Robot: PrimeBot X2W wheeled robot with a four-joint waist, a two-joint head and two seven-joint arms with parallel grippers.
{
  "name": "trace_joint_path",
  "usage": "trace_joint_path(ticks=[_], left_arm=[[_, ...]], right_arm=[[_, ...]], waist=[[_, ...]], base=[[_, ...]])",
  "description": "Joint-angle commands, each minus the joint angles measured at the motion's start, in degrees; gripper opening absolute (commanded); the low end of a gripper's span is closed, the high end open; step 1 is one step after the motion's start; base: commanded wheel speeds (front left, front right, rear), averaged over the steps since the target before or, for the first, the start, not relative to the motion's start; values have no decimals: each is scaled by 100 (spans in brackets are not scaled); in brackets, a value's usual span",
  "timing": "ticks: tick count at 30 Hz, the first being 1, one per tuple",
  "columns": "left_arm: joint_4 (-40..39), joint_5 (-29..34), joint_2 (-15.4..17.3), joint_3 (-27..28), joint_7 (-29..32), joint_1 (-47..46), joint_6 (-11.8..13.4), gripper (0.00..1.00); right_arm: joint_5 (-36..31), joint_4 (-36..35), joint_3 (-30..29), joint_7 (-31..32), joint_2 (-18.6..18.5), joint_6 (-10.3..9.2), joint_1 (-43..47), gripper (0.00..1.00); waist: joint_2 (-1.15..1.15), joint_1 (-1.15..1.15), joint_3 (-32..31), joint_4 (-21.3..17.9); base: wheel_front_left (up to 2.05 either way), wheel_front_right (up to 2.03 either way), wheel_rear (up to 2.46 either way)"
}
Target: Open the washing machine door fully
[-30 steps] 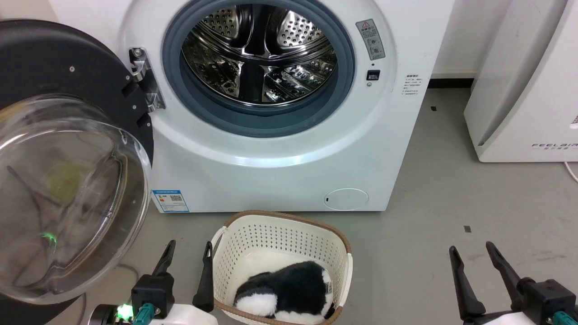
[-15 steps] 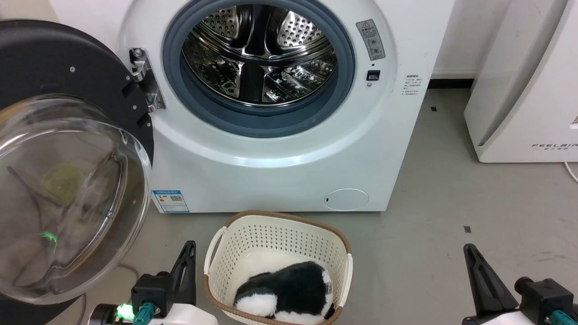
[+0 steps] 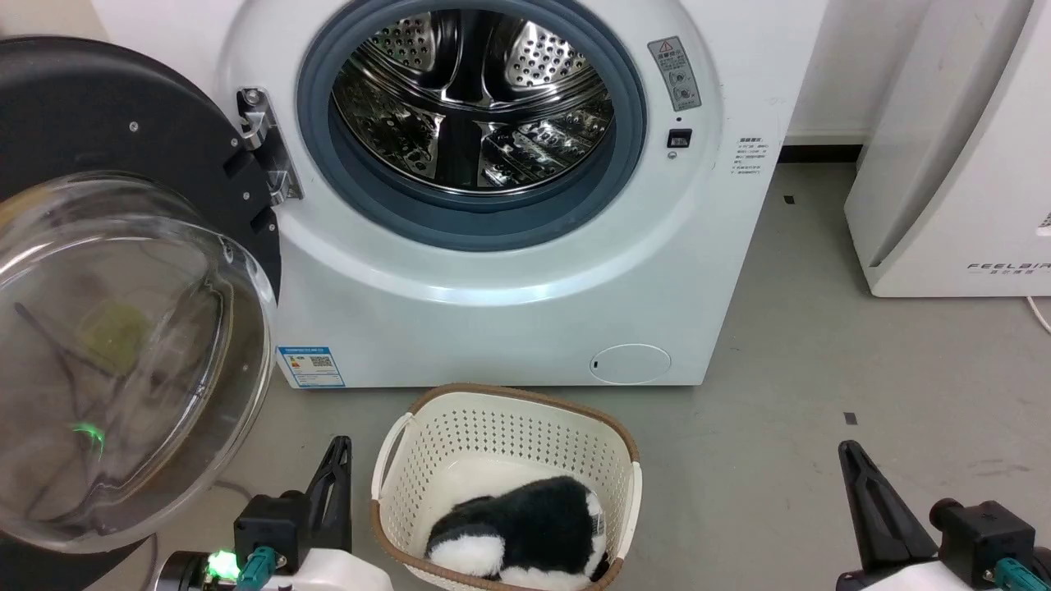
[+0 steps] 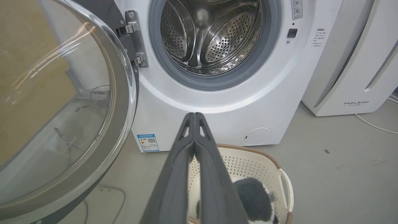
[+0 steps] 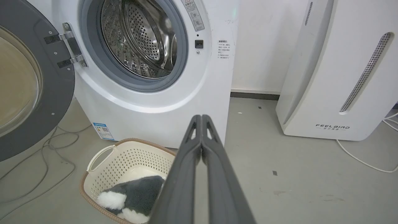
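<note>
You have the washing machine door (image 3: 135,295) swung wide to the left of the washing machine (image 3: 493,279), its glass bowl facing you and the steel drum (image 3: 472,98) exposed; your left gripper (image 3: 339,445) sits low at the near left, fingers pressed together on nothing, just left of the white basket (image 3: 427,408) holding a black-and-white plush toy (image 3: 525,517); your right gripper (image 3: 848,450) hangs at the near right over the grey floor (image 3: 821,345), likewise clenched empty, well apart from the door.
</note>
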Motion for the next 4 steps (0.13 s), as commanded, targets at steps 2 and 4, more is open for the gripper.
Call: trace_joint_path(ticks=[2,4], left_arm=[[-12,61,-34,42,12,-65,-34,0],[-13,73,-43,58,20,-70,-45,0]], right_arm=[[-49,36,12,16,6,9,-102,0],[-57,48,15,19,7,9,-116,0]], waist=[[0,0,-2,1],[0,0,-4,2]], base=[[0,0,0],[0,0,0]])
